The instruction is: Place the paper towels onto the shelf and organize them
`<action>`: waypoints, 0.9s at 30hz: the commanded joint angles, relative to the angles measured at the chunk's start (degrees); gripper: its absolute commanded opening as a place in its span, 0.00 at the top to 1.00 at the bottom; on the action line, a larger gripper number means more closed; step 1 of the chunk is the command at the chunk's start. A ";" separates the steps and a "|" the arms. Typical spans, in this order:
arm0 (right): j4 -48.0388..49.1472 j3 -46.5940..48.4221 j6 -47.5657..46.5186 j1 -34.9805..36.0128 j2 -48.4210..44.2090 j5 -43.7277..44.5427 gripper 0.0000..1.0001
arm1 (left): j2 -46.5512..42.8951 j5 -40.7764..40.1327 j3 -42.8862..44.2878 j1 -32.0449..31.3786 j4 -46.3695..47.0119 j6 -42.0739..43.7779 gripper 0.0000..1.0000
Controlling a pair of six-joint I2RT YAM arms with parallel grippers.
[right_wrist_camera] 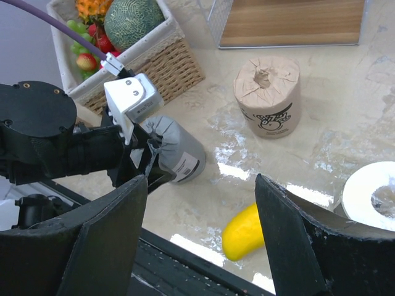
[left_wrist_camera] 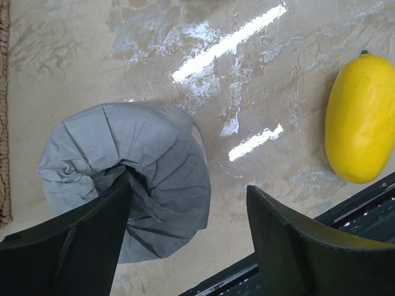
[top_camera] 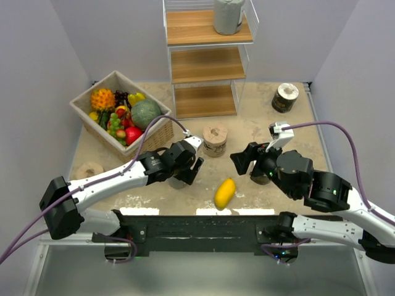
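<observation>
A grey paper towel roll (left_wrist_camera: 133,176) stands on the table. My left gripper (left_wrist_camera: 188,206) is open above it, with one finger over the roll's core and the other off to its side; it also shows in the top view (top_camera: 189,168). My right gripper (right_wrist_camera: 202,182) is open and empty, and it looks down on the same grey roll (right_wrist_camera: 178,148). A second grey roll (top_camera: 228,15) stands on the top board of the shelf (top_camera: 207,65). A tan printed roll (top_camera: 215,140) stands mid-table and another (top_camera: 89,169) far left. A dark roll (top_camera: 285,97) stands back right. Another pale-topped roll (right_wrist_camera: 373,194) sits beside my right gripper (top_camera: 244,160).
A yellow mango (top_camera: 224,192) lies near the front edge between the arms, and it also shows in the left wrist view (left_wrist_camera: 361,117). A wicker fruit basket (top_camera: 157,132) stands at the back left, close to my left arm. The black base rail runs along the near edge.
</observation>
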 commanded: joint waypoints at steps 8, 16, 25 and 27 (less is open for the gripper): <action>0.85 0.20 -0.11 0.05 -0.53 1.63 0.26 | 0.30 -0.46 -4.43 -0.39 5.52 -1.03 0.28; 0.85 -0.15 -0.12 -0.04 -1.76 1.62 0.26 | 0.56 -2.13 -5.49 -0.39 6.66 0.12 0.41; 1.29 -0.42 -0.03 0.05 -2.29 1.01 0.25 | 0.92 -3.10 -6.19 -0.39 6.48 0.64 0.46; 1.21 -0.51 0.06 -0.04 -2.46 0.92 0.25 | 0.39 -3.80 -5.84 -0.39 6.40 0.73 0.49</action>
